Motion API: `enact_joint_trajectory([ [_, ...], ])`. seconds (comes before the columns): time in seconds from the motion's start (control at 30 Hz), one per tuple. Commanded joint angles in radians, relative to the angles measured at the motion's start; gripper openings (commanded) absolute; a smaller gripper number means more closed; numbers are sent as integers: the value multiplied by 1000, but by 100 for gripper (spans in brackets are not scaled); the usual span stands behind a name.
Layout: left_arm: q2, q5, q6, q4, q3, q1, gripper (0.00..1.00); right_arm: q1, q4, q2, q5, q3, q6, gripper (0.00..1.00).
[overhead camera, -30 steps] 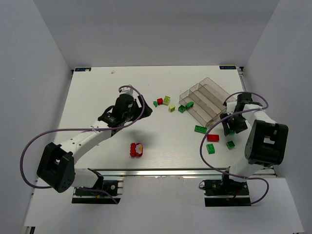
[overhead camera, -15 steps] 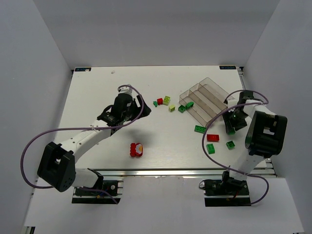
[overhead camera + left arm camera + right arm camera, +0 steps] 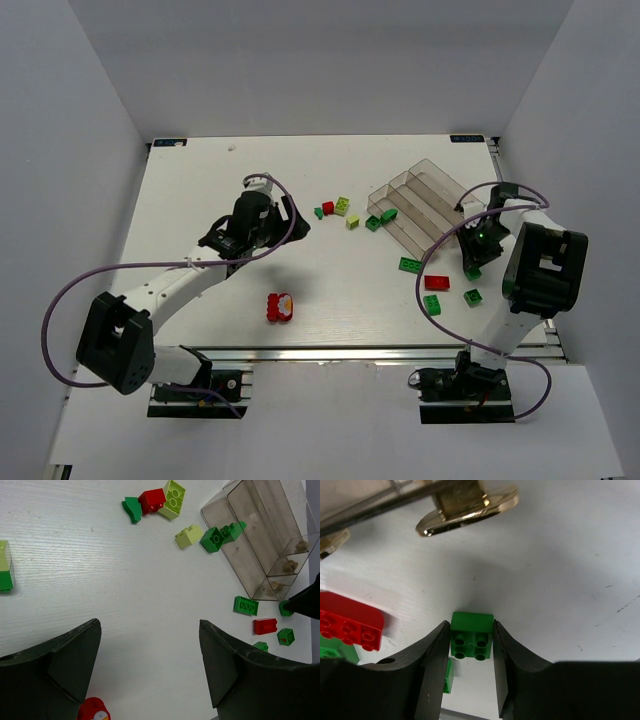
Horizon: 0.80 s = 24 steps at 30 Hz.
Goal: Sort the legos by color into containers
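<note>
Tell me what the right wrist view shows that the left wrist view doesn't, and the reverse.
Only the right wrist view shows the grip up close: the right gripper closed on both sides of a small dark green four-stud brick. Only the left wrist view shows the open left gripper and the cluster of red, dark green and pale yellow-green bricks left of the clear plastic organiser tray. Both show part of that tray and the red rectangular brick lying on the table.

Green lego [image 3: 471, 635] pinched; other legos [image 3: 410, 265] scattered beside tray [image 3: 430, 195].
</note>
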Motion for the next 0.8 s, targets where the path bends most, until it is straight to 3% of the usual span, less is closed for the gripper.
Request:
enact_joint_trajectory([
  [0.0,-52,20,27,3,22,7,88,-7,-66,-33,-26,21,-31,23],
  [0.4,-92,98,71,43,-9,15,89,-3,-212,-109,-297,270,-91,0],
  [0.47,-98,116,68,66,-20,17,89,9,-224,-134,-328,285,-100,0],
  [0.63,-92,154,79,69,-10,17,89,172,-172,-148,-357,333,-30,0],
  [0.77,-82,171,97,35,17,17,89,308,-51,-80,-299,400,120,0],
])
